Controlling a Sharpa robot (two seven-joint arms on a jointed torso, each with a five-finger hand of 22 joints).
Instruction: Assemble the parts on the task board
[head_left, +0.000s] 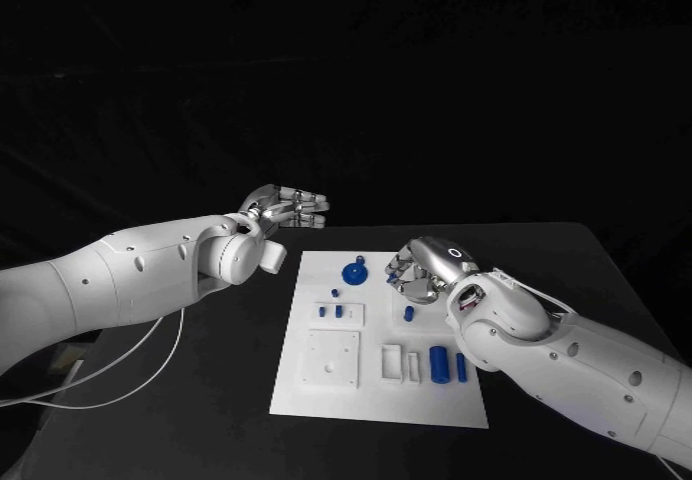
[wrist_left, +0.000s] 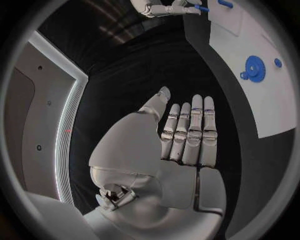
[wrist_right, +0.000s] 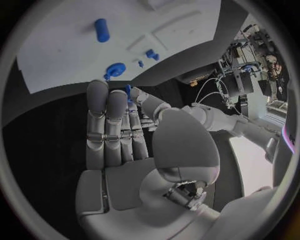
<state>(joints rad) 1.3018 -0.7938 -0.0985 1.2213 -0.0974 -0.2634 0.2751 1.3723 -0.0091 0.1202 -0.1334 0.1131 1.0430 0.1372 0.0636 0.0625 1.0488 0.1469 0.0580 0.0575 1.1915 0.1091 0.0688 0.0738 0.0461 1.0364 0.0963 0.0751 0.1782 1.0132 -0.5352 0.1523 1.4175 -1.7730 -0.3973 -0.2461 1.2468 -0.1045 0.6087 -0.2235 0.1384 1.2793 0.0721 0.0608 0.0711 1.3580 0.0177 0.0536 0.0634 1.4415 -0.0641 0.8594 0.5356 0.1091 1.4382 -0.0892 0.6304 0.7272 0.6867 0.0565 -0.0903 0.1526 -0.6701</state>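
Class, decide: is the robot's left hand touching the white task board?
Apart. In the head view the left hand hovers beyond the task board's far left corner; the left wrist view shows black table between them.

Black worktop (head_left: 577, 260) with a white task board (head_left: 378, 405) lying flat on it.

The board sits in the middle of the worktop, long side running away from the robot, with bare black surface on both sides. A white cable (head_left: 137, 375) trails near the worktop's left edge; whether it rests on the surface cannot be told.
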